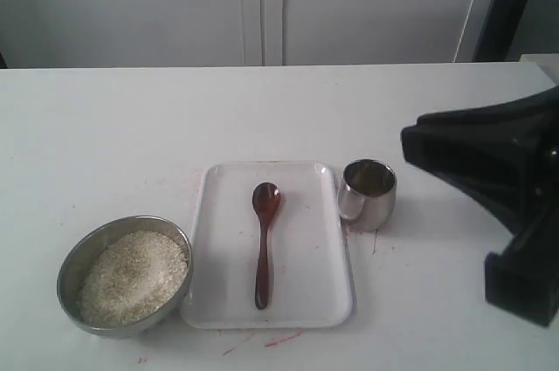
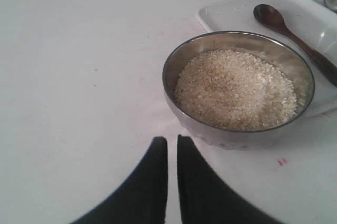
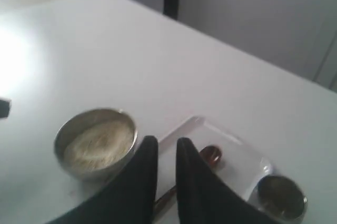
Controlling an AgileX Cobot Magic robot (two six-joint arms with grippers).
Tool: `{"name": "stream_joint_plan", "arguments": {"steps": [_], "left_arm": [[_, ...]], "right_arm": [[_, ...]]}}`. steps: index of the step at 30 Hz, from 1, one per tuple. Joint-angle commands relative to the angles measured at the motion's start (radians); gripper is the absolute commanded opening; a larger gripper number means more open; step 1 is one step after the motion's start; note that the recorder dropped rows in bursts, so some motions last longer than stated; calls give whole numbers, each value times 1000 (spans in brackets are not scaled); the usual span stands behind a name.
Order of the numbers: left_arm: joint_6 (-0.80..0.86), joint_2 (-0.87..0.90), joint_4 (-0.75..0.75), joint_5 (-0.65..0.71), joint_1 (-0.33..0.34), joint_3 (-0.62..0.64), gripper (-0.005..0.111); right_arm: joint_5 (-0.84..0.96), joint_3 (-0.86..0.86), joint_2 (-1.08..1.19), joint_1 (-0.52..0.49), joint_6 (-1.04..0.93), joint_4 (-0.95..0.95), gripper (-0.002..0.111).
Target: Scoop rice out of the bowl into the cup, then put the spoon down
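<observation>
The bowl sits at the front left, filled with rice. On a white tray beside it lies the spoon, head toward the far side. The cup stands upright just right of the tray. In the left wrist view my left gripper is slightly open and empty, low over the table just short of the bowl and rice. My right gripper hovers high to the right of the tray, jaws nearly together and holding nothing, with the spoon, bowl and cup below.
My right arm looms black at the right edge, beyond the cup. Faint red marks dot the white table near the tray's front. A pale wall with cabinet doors runs behind the table's far edge.
</observation>
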Motion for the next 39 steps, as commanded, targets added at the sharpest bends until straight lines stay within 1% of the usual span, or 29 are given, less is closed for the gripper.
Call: {"name": "stream_joint_plan", "arguments": {"steps": [1, 2, 3, 4, 7, 9, 11, 13, 16, 20, 23, 28, 32, 39], "left_arm": [[-2, 1, -7, -1, -7, -3, 14], [-2, 1, -7, -1, -7, -3, 14], [-2, 1, -7, -1, -7, -3, 14], [-2, 1, -7, -1, -7, -3, 14], [-2, 1, -7, -1, -7, -3, 14], [-2, 1, -7, -1, -7, -3, 14], [-2, 1, -7, -1, -7, -3, 14], [-2, 1, -7, -1, -7, -3, 14], [-2, 1, -7, -1, -7, -3, 14], [-2, 1, -7, -1, -7, -3, 14], [-2, 1, -7, -1, -7, -3, 14], [-2, 1, -7, -1, -7, -3, 14], [-2, 1, -7, -1, -7, -3, 14], [-2, 1, -7, -1, -7, -3, 14]], "right_arm": [[-256, 138, -52, -162, 10, 15, 13], [-302, 169, -65, -207, 15, 35, 13], [-374, 226, -96, -304, 41, 49, 13], [-402, 246, -115, -339, 59, 49, 13], [-418, 308, -175, -461, 82, 49, 13], [-418, 390, -274, -615, 78, 30, 13], [-418, 446, -346, -705, 50, 35, 13], [-418, 496, -394, -758, 41, 35, 13], [-416, 577, -441, -808, 10, 35, 13], [-418, 672, -484, -812, -71, 35, 13], [-429, 679, -502, -813, -75, 35, 13], [-362, 679, -522, -813, -78, 35, 13], [-135, 679, -560, -813, -76, 35, 13], [-126, 679, -560, -813, -76, 35, 13]]}}
